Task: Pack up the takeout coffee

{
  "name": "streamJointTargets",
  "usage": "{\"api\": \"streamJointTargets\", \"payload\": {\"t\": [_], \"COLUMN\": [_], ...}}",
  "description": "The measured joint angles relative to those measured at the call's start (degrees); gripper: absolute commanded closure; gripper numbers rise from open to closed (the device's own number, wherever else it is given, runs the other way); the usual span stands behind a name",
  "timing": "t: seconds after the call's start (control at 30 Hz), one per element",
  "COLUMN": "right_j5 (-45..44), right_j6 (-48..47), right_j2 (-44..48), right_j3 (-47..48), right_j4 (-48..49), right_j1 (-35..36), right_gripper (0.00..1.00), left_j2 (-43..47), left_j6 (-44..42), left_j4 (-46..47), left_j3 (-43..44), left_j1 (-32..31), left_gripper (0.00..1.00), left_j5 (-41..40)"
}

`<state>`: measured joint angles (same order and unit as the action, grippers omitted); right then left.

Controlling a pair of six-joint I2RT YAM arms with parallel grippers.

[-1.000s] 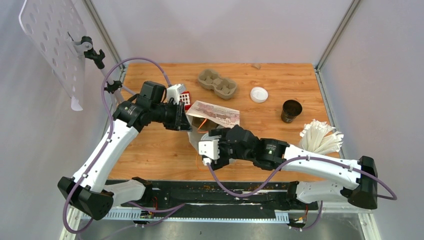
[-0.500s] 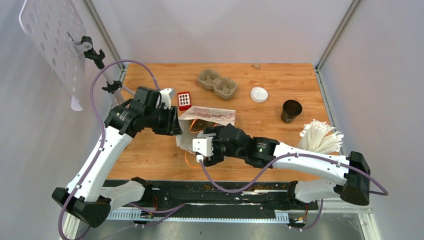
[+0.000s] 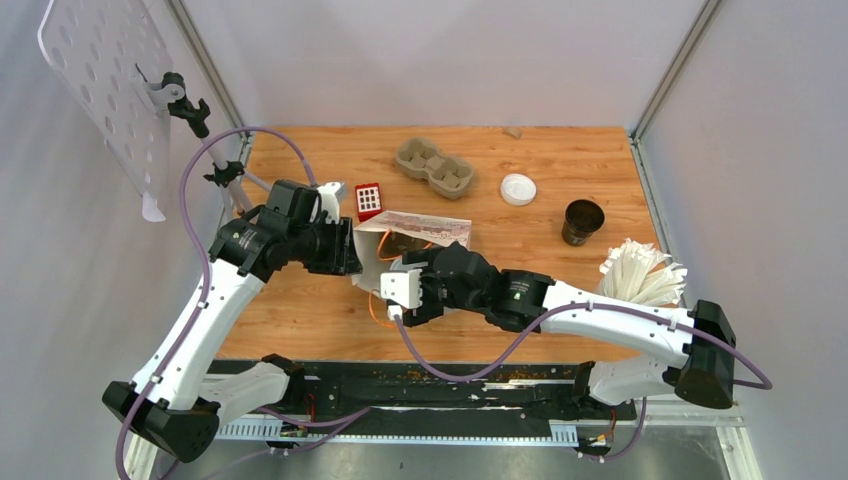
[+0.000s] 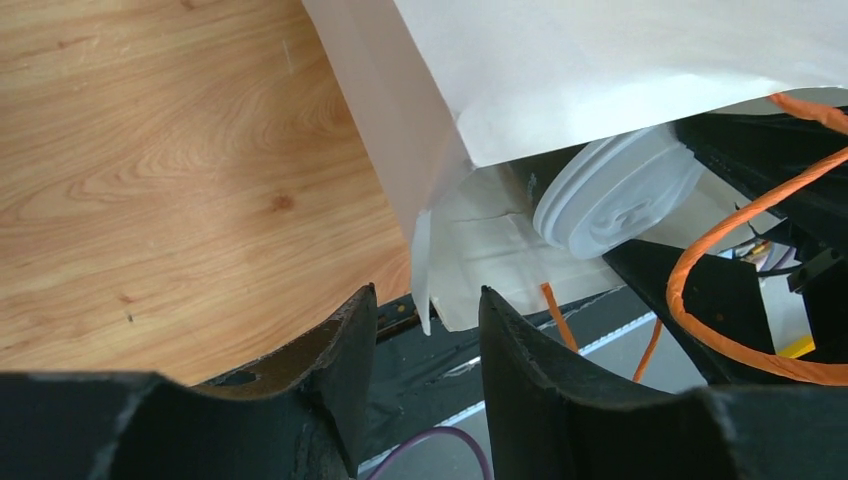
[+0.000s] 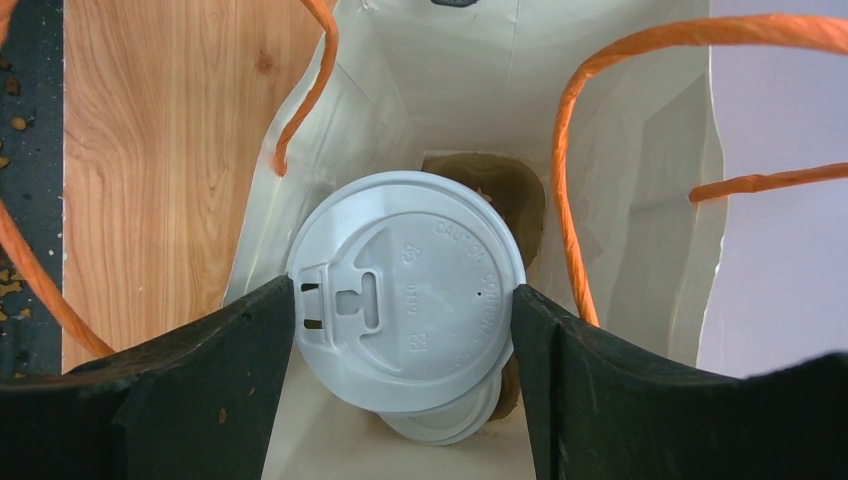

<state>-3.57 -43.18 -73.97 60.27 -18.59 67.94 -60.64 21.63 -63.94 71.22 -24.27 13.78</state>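
A takeout coffee cup with a white lid [image 5: 405, 290] sits inside the white paper bag [image 5: 640, 200] with orange handles. My right gripper [image 5: 402, 288] reaches into the bag, its fingers pressed against both sides of the lid. Under it lies a second white lid [image 5: 440, 425] beside something brown. My left gripper [image 4: 425, 300] is open, with the bag's edge [image 4: 423, 270] hanging loose between the fingertips. Seen from the top, the bag [image 3: 420, 232] lies on its side between both wrists. A lidless dark cup [image 3: 583, 221] stands at the right, and a loose white lid [image 3: 518, 188] lies near it.
A pulp cup tray [image 3: 433, 167] sits at the back middle. A small red box [image 3: 368, 201] stands just behind the bag. The holder of white sticks [image 3: 640, 274] is at the right edge. A perforated white panel [image 3: 100, 80] hangs over the far left.
My left gripper has opened and let the bag's edge go. Both arms and the bag have shifted left. The right fingers have drawn in a little on the lid.
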Motion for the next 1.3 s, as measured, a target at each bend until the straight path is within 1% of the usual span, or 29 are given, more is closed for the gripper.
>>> {"api": "streamJointTargets", "payload": {"t": [0.3, 0.37, 0.4, 0.5, 0.53, 0.67, 0.77, 0.8, 0.87, 0.93, 1.0, 1.03, 1.13, 1.3], "right_j5": [-0.07, -0.31, -0.46, -0.55, -0.55, -0.57, -0.68, -0.76, -0.92, -1.01, -1.16, -1.33, -2.03, -3.02], "right_j6": [-0.98, -1.25, -1.40, -1.77, -1.90, -1.99, -2.12, -2.16, -2.25, -2.43, -2.64, -2.84, -3.37, -3.89], "right_j2": [-1.73, -1.92, -1.92, -1.92, -1.92, -1.92, -1.92, -1.92, -1.92, -1.92, -1.92, -1.92, -1.97, -3.89], "right_j3": [0.79, 0.92, 0.92, 0.92, 0.92, 0.92, 0.92, 0.92, 0.92, 0.92, 0.92, 0.92, 0.90, 0.92], "right_j4": [0.11, 0.31, 0.37, 0.63, 0.66, 0.68, 0.68, 0.68, 0.68, 0.68, 0.87, 1.16, 2.97, 6.27], "right_j1": [0.00, 0.00, 0.00, 0.00, 0.00, 0.00, 0.00, 0.00, 0.00, 0.00, -0.02, -0.07, -0.15, -0.44], "right_gripper": [0.34, 0.34, 0.34, 0.34, 0.34, 0.34, 0.34, 0.34, 0.34, 0.34, 0.34, 0.34, 0.34, 0.34], "left_j2": [-0.02, -0.02, 0.00, 0.00, 0.00, 0.00, 0.00, 0.00, 0.00, 0.00, 0.00, 0.00, 0.00, 0.00], "left_j6": [-0.87, -1.09, -1.18, -1.42, -1.51, -1.64, -1.64, -1.64, -1.64, -1.64, -1.62, -1.86, -2.08, -2.25], "left_j4": [3.67, 3.98, 4.26, 4.63, 4.61, 4.66, 5.22, 5.40, 6.03, 6.64, 7.08, 7.30, 7.72, 8.50], "left_j3": [0.00, -0.09, -0.35, -1.20, -1.51, -2.03, -2.51, -2.67, -3.04, -3.37, -3.65, -3.78, -3.93, -4.15], "left_j1": [0.04, 0.04, 0.04, 0.04, 0.04, 0.04, 0.04, 0.04, 0.04, 0.04, 0.07, 0.04, 0.07, 0.07], "left_gripper": [0.64, 0.64, 0.64, 0.55, 0.54, 0.50, 0.50, 0.52, 0.59, 0.71, 0.86, 0.91, 0.99, 1.00], "left_j5": [0.02, 0.04, 0.04, -0.13, -0.39, -1.14, -1.44, -1.49, -1.46, -1.29, -0.81, -0.44, 0.87, 3.15]}}
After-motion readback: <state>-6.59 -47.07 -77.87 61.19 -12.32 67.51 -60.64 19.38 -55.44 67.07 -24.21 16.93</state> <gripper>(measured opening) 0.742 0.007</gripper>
